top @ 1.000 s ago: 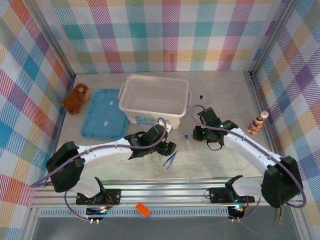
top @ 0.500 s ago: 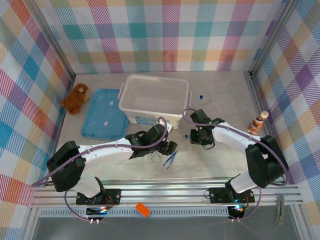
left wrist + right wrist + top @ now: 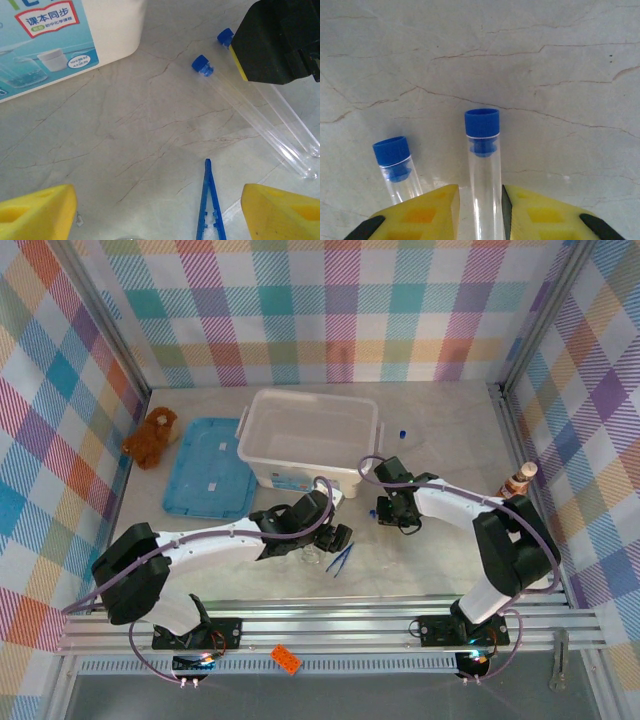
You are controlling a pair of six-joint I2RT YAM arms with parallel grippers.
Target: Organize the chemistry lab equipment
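Note:
Two clear test tubes with blue caps lie side by side on the marble table. My right gripper (image 3: 480,195) is closing on one test tube (image 3: 482,150), a yellow finger on each side of its glass. The second test tube (image 3: 395,160) lies just left of the fingers. From above, the right gripper (image 3: 386,512) is low, in front of the white bin. My left gripper (image 3: 160,205) is open and holds nothing. Blue tweezers (image 3: 207,200) lie between its fingers, nearer the right one. A clear glass container (image 3: 311,557) rests under the left gripper (image 3: 330,540).
A white plastic bin (image 3: 310,435) stands behind both grippers, its blue lid (image 3: 208,468) flat to the left. A brown plush toy (image 3: 150,437) sits far left, a striped bottle figure (image 3: 518,480) far right. A small blue cap (image 3: 403,431) lies behind the bin's right corner.
My right gripper has moved down to the test tubes and closed a little on one, its arm folding in. The left arm has barely moved.

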